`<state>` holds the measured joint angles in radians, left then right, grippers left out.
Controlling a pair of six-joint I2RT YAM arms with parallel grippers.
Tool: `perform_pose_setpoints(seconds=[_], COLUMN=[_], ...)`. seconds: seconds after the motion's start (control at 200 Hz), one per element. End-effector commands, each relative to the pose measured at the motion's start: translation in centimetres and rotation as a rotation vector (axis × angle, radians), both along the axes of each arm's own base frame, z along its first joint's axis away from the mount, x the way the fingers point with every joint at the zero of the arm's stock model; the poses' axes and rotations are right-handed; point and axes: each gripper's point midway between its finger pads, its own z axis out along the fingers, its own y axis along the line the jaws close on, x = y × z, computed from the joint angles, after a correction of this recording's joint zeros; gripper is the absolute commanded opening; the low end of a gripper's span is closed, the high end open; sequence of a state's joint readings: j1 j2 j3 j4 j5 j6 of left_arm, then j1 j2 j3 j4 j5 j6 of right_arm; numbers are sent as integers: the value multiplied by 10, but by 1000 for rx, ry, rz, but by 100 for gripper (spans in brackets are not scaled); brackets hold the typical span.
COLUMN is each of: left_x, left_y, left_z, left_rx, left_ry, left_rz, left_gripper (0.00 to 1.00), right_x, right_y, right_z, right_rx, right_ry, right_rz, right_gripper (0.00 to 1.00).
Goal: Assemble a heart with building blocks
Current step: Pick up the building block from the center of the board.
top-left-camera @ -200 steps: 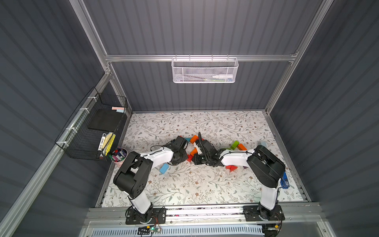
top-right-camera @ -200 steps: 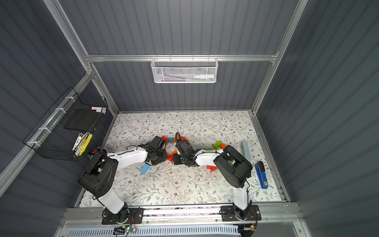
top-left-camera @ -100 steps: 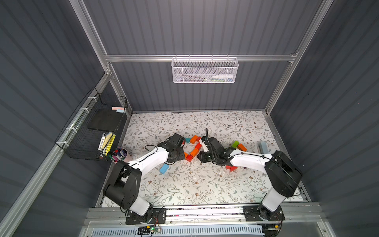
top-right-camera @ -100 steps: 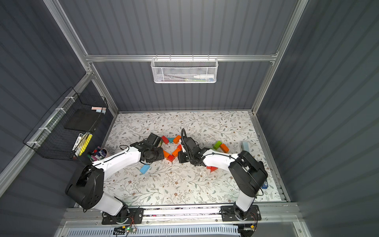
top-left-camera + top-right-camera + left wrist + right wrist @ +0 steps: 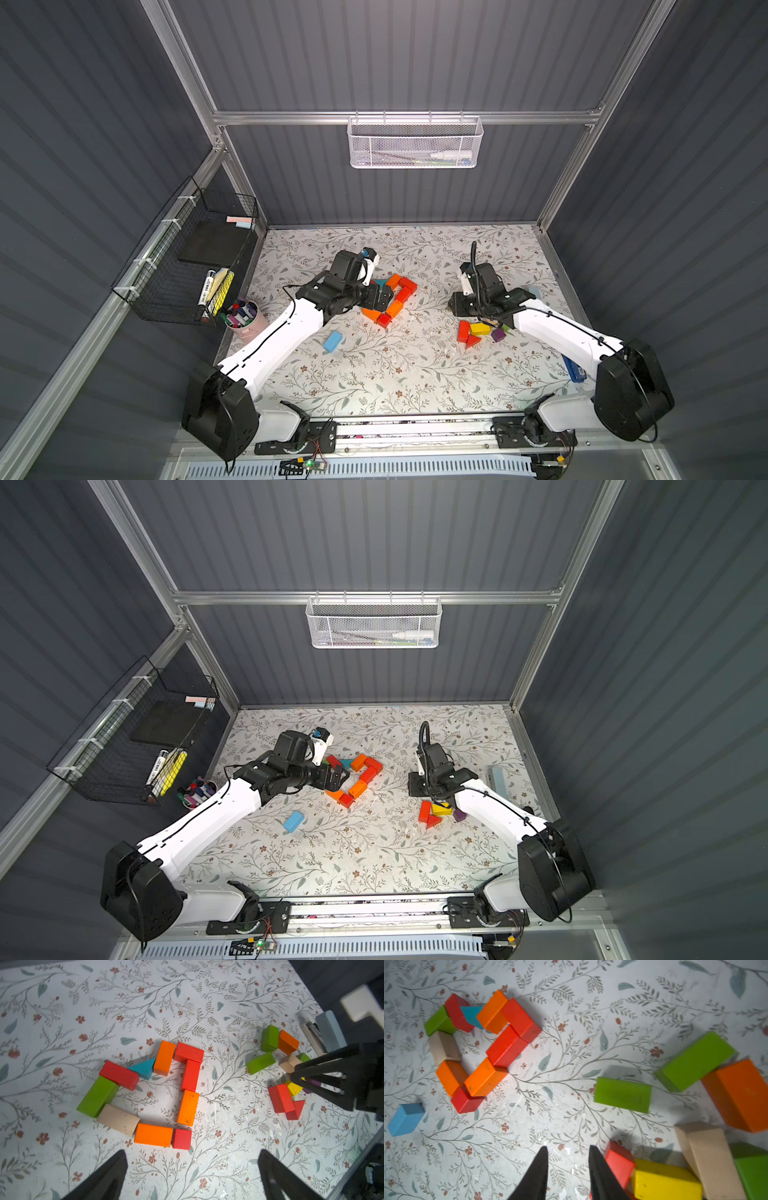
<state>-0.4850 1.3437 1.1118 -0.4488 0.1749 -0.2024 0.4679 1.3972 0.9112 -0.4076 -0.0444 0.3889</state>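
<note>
Several building blocks lie in a closed outline (image 5: 390,299) mid-table: red brick (image 5: 119,1075), teal wedge (image 5: 143,1068), orange brick (image 5: 188,1107), red cube (image 5: 182,1139), tan brick (image 5: 118,1119), green brick (image 5: 96,1096). My left gripper (image 5: 192,1153) hovers high above the outline, open wide and empty. To the right lies a loose pile with a red block (image 5: 619,1162), yellow brick (image 5: 662,1183), tan block (image 5: 708,1157) and green brick (image 5: 623,1094). My right gripper (image 5: 568,1148) hangs beside the red block, its jaws a little apart with only table between them.
A lone blue block (image 5: 332,340) lies in front of the left arm. A pink cup of markers (image 5: 241,316) and a black wire basket (image 5: 187,266) are at the left edge. A pale grey case (image 5: 497,781) lies far right. A white mesh basket (image 5: 413,141) hangs on the back wall.
Both grippers have pulled away from the block outline, where they were shut and close together. The left has opened wide. The right has moved right to the loose pile and opened a little.
</note>
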Motion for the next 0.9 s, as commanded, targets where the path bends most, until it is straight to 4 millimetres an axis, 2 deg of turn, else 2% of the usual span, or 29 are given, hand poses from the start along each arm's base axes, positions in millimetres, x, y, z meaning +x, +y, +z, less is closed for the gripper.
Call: perform_pose_setpoints(seconds=[0.0,0.16,0.3,0.415,0.57,0.625,0.82,0.895], left_x=[1,-4,-6,-6,-5,-5,-5,-5], left_y=[-3,3,5,4,4,4,4,4], left_z=[27,25,28,29,26,25,26,26], left_rx=[12,19,11,4,4,3,-3,-4], left_ry=[-110,-117,-128,-130,-118,-117,-122,-121], left_rz=[-78,-64,-56,-56,-53,-53,-47,-47], left_gripper=[99,99,99,99,99,99,99,99], right_x=[-23,-57,-89,-105,-107,-107,-95,-94], right_y=[-18,-30,-46,-53,-39,-37,-41,-51], right_z=[-12,-24,-34,-47,-51,-61,-78,-83], right_rx=[-96,-114,-101,-86,5,-2,-60,-121], right_ry=[121,225,295,329,338,373,372,375], right_rz=[6,-17,-115,-168,-158,-159,-184,-207], right_gripper=[37,38,39,42,49,52,57,56])
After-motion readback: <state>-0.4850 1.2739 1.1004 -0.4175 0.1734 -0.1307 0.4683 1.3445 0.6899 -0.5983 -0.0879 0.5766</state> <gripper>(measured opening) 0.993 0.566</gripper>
